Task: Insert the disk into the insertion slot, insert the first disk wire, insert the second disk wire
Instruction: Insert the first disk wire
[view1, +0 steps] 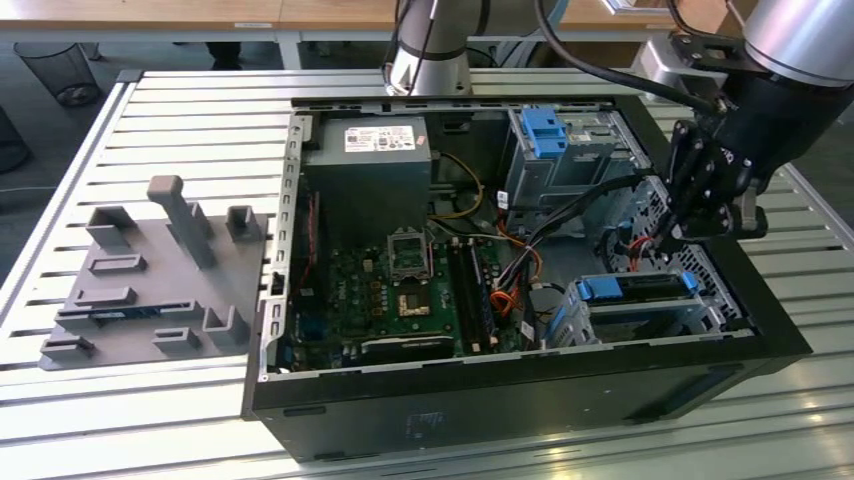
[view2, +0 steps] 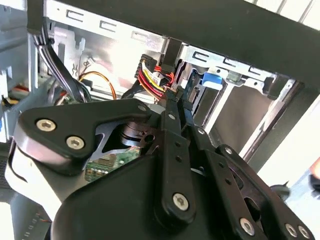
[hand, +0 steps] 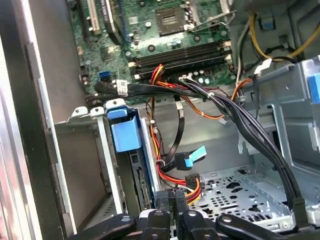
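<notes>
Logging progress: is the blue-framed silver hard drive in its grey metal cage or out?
In: the blue-framed silver hard drive sits between the walls of the grey perforated metal cage.

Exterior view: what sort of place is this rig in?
Probably a robotics lab or test workshop: an open desktop computer case sits on a slatted metal table, a grey fixture plate lies beside it, and wooden desks with a wire waste bin stand behind.

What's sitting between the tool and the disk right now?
In the first wrist view, a red, yellow and black wire bundle runs between the tool and the disk.
</notes>
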